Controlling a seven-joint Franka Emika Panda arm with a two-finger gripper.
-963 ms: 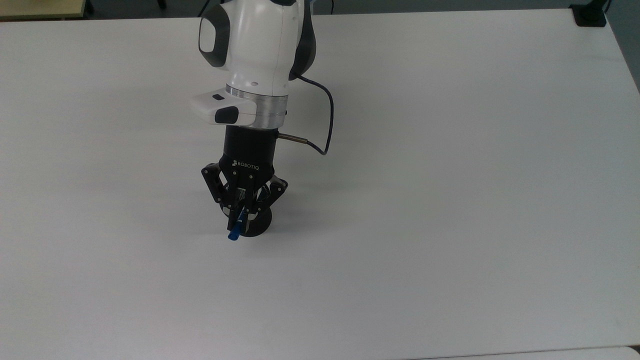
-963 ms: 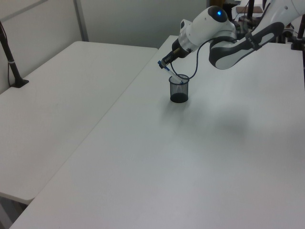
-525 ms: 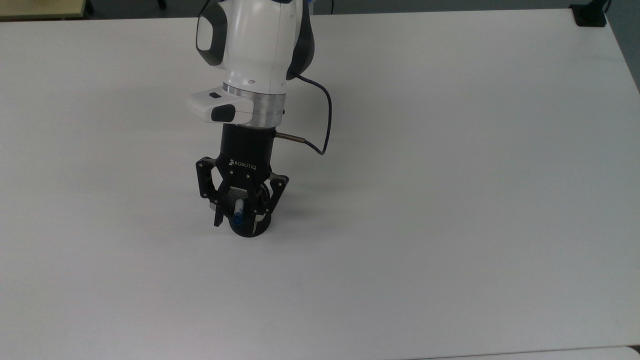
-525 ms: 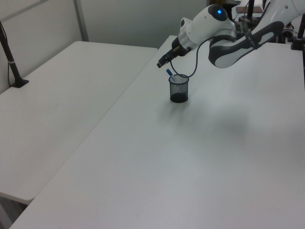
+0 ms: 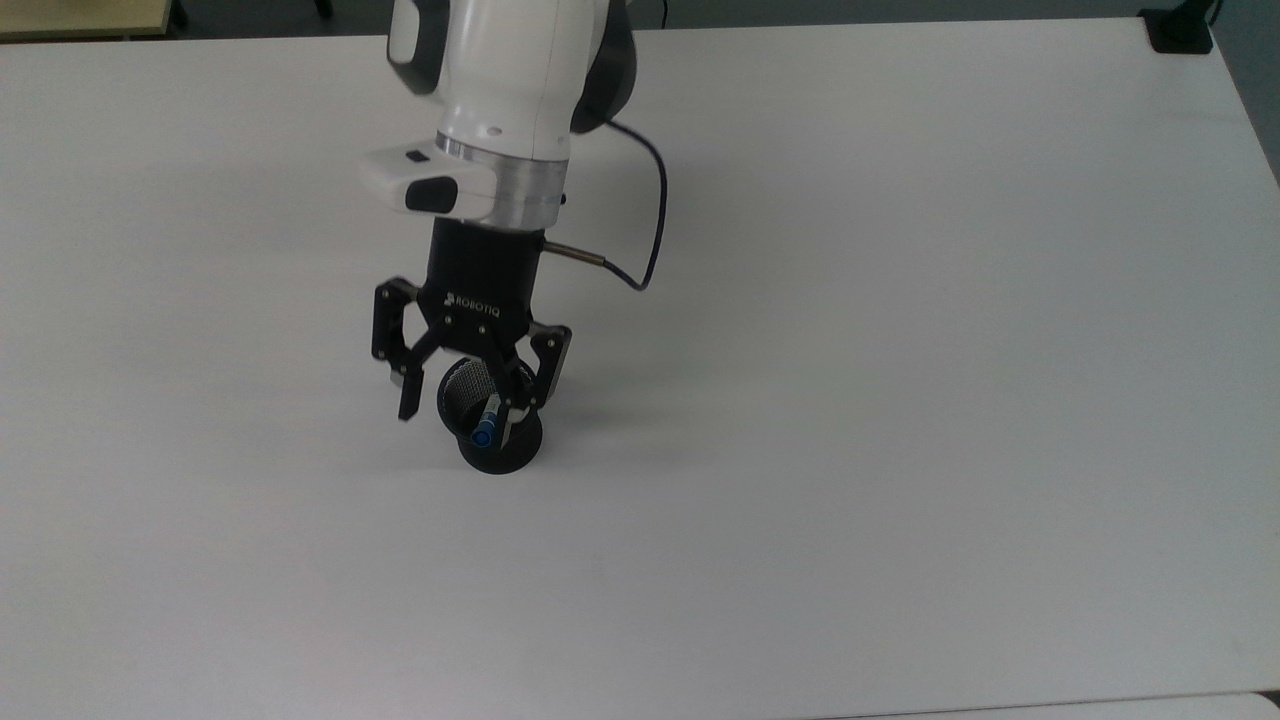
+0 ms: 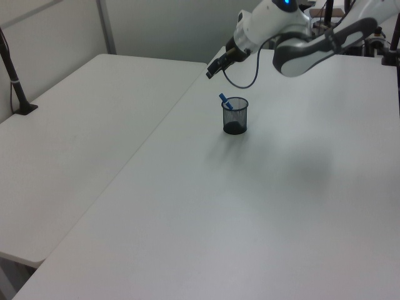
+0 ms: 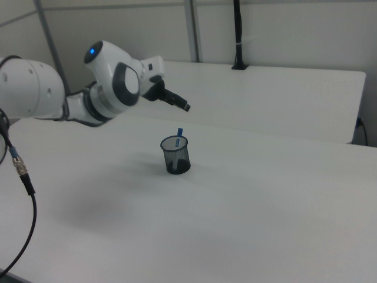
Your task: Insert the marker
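A white table (image 5: 900,400) carries a black mesh cup (image 6: 235,116), set well in from its edges. The gripper (image 5: 455,405) is held above the cup with its fingers spread wide and nothing between them. The marker (image 7: 179,137) is seen standing tilted in the cup, blue end up, clear of the fingers. That gap is shown plainly in the left view; in the top view, gripper and cup overlap.

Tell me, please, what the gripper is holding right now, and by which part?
Nothing. The gripper is open and raised above the black mesh cup; the marker stands inside the cup, blue end up.
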